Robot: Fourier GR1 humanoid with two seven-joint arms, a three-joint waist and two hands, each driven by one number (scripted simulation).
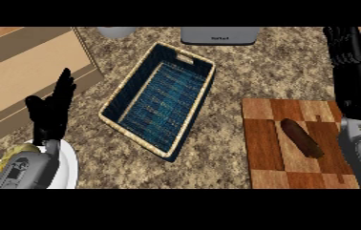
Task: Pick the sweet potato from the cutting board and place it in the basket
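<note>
Left robot hand (51,110) rests spread beside the basket (121,91); potato (302,138) lies ungrasped on the board (262,143), right of it.

A: What does the left hand (53,107) look like, there at the frame's left edge?

B: Black all over, with slim, tapering fingers and a matte surface. Below it, in the lower left corner, the left forearm (26,169) is light grey with darker grey panel lines and a rounded casing.

A: And on the right?

B: The right hand (344,47), upper right corner, is black too, showing ridged, segmented fingers. A pale grey right forearm (350,145) runs along the right edge beneath it.
</note>
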